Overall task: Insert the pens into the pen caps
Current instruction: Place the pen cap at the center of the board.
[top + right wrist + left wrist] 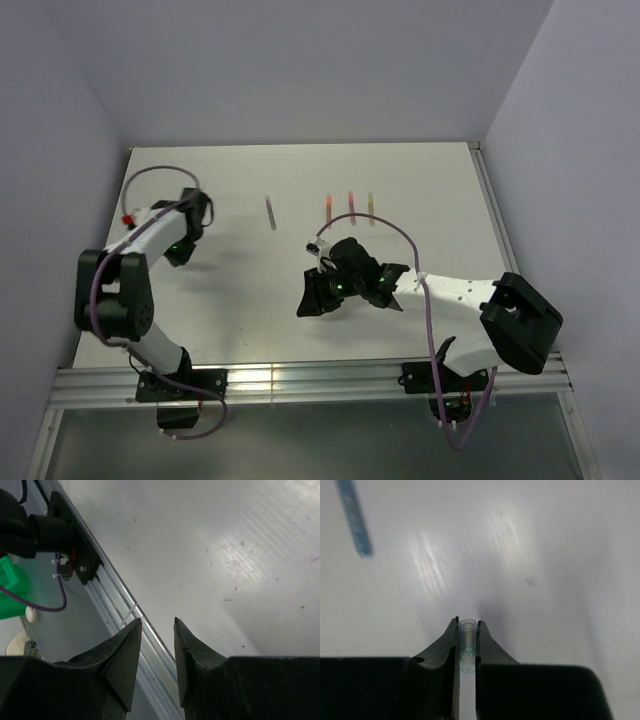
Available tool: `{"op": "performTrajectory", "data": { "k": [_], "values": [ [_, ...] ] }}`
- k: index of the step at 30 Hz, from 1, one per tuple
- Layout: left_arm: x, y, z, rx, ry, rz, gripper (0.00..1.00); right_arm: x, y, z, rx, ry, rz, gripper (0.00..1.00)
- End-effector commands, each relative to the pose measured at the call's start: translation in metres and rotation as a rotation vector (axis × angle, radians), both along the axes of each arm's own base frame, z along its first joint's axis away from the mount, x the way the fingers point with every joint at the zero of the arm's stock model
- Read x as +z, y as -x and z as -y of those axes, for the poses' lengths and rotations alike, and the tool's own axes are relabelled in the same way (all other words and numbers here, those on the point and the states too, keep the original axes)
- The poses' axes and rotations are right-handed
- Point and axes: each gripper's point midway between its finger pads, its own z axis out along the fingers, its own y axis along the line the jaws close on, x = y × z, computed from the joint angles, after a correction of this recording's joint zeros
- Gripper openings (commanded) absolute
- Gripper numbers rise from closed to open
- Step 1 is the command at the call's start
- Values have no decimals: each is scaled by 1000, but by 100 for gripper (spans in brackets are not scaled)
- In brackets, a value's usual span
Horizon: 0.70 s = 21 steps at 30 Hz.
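Task stage: by the look of things, the capping is sitting at an early step, with one cap in hand and no pen going into it yet.
Cap in hand: the pale blue cap (467,645) is standing between the left fingers (445,647), its open end poking out just past the tips. Nothing is showing inside it.
Nearest pen: the blue pen (354,520) is lying blurred on the surface (550,555), well apart from the cap. Whether it is wearing a cap cannot be told.
Other pens: in the overhead view the grey-purple pen (271,212) is lying alone at mid-surface. To its right the pink-orange pen (328,207), the red pen (351,203) and the yellow pen (371,205) are lying side by side. All are too small to show whether any is already capped.
Left to do: as a judgement, a pen is waiting to be picked up and pushed into the held cap, and the rest are awaiting the same.
Left fingers: they are standing narrow, clamping the cap from both sides.
Right fingers: the right fingers (125,655) are standing partly apart, gripping nothing and touching nothing. They are hovering over the open surface, in from the metal rail (117,592).
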Motion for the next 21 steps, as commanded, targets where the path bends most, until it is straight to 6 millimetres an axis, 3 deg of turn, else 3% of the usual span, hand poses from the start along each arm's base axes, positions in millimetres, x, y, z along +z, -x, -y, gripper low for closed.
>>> {"op": "performTrajectory", "data": {
  "k": [1,2,5,11,15,18,19,21],
  "values": [
    [-8,-20,56,-135,-72,-33,2,23,-27,5,-109,-31,83,40],
    [-12,-21,82,-199,-73,-38,2,23,-31,9,-130,-27,84,40],
    [-27,-28,127,-308,-56,-50,1,21,-50,28,-229,-15,88,40],
    [-52,-27,192,-443,17,-52,3,15,-84,55,-372,47,104,40],
    [-69,-21,218,-494,104,-43,17,12,-88,59,-395,64,107,40],
    [-73,-17,221,-499,104,-49,29,8,-88,60,-396,72,99,40],
    [-73,-15,220,-500,100,-56,39,8,-87,59,-394,71,99,40],
    [-70,-13,221,-505,106,-49,46,7,-88,59,-393,71,95,40]
  ]
}}
